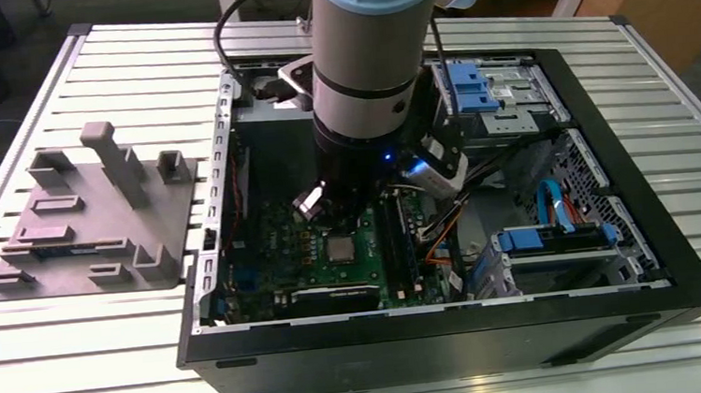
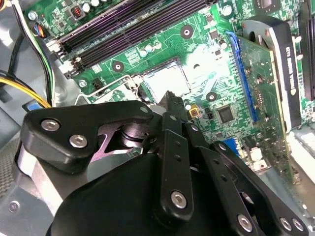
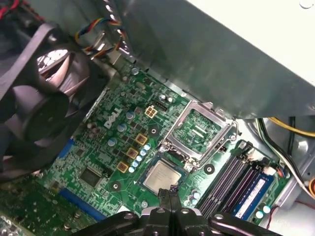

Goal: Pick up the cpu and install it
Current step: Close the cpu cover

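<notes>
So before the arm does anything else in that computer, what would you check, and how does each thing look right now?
1. The cpu lies flat in its socket on the motherboard: ok; also seen in the second wrist view.
2. The gripper holds nothing, fingertips together just above the chip: ok.
3. The metal retention frame stands swung open, not yet closed over the chip: not ok.
4. Chip fully seated and rightly turned: cannot tell.
5. The memory sticks sit apart from the gripper: ok.
</notes>
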Tool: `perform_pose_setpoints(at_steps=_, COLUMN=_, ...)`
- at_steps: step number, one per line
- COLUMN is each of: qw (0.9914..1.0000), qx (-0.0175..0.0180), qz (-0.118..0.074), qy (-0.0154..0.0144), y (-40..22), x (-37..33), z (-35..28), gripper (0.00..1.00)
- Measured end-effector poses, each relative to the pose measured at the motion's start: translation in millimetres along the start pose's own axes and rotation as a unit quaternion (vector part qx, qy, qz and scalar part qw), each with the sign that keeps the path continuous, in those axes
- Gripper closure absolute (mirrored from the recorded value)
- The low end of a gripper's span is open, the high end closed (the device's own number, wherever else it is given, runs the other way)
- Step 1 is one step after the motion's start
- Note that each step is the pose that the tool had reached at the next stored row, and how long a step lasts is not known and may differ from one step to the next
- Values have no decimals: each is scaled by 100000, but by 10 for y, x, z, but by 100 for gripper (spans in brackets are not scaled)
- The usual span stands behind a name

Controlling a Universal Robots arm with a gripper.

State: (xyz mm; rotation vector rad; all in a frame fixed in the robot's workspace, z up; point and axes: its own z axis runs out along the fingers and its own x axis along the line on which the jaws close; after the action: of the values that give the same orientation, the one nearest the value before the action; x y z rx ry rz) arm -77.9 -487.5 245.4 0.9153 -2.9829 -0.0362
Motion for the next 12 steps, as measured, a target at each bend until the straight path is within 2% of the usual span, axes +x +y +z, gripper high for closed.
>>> perform_pose_setpoints(at_steps=2, qw=99998, qx=-2, qz=-588, qy=11, y=0, x=0, z=0, gripper=90)
perform_pose_setpoints(at_steps=4, qw=99980, qx=15, qz=-1975, qy=49, y=0, x=0, z=0, gripper=90)
perform_pose_setpoints(at_steps=12, qw=99980, qx=15, qz=-2015, qy=53, y=0, x=0, z=0, gripper=90)
